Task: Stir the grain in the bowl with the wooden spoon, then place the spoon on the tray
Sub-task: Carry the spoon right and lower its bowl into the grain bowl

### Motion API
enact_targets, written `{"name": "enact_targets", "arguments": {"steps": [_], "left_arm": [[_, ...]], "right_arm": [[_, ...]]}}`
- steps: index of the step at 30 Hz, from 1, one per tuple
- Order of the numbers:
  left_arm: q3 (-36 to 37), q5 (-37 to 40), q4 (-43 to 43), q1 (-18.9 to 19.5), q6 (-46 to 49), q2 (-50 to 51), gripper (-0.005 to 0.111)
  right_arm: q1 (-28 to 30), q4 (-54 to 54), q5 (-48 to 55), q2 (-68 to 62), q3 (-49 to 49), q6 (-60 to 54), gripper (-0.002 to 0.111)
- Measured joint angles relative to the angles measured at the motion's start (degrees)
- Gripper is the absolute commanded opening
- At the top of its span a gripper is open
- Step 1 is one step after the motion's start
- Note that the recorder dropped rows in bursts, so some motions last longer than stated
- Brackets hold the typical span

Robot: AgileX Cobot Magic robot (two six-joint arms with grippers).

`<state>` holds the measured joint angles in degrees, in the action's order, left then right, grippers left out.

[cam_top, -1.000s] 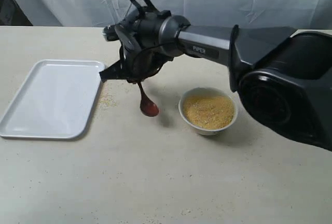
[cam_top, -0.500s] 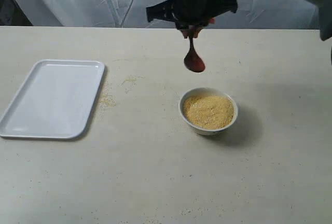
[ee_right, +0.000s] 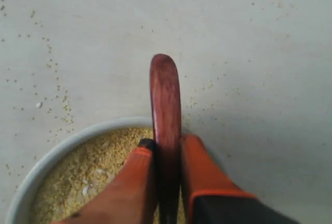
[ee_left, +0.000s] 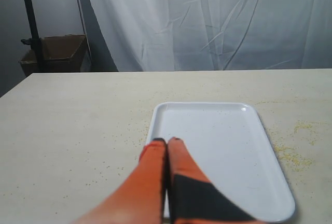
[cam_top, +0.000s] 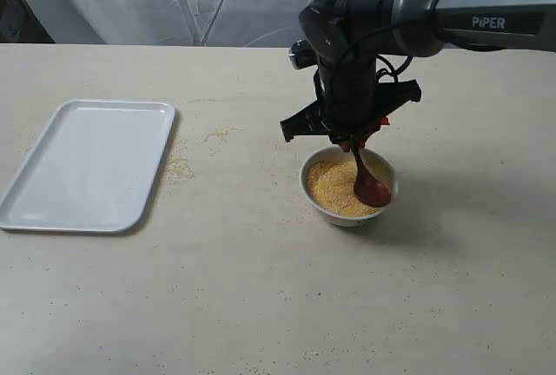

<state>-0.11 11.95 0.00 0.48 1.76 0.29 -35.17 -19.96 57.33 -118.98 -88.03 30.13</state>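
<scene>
The small white bowl stands at the table's middle right, filled with golden grain. My right gripper hangs just above it, shut on the handle of the dark reddish wooden spoon, whose oval end dips into the grain at the bowl's right side. In the right wrist view the spoon is clamped between the orange fingers over the bowl and grain. The white tray lies flat at the left. My left gripper is shut and holds nothing, held up well short of the tray.
Spilled grains lie on the table beside the tray's right edge, with more a little farther back. White cloth hangs behind the table. A brown box stands beyond the table in the left wrist view.
The right arm has swung from beside the tray, up high behind the bowl, then down over it. The spoon's end has gone from hanging in the air into the grain.
</scene>
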Motion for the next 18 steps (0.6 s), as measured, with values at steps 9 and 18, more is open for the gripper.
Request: {"name": "enact_targets", "arguments": {"steps": [9, 18], "left_arm": [[0.0, 0.0, 0.0, 0.0, 0.0, 0.0, 0.0], [0.0, 0.0, 0.0, 0.0, 0.0, 0.0, 0.0]], "right_arm": [[0.0, -11.96, 0.16, 0.0, 0.62, 30.07, 0.0], [-0.65, -12.76, 3.18, 0.0, 0.62, 45.83, 0.0]]}}
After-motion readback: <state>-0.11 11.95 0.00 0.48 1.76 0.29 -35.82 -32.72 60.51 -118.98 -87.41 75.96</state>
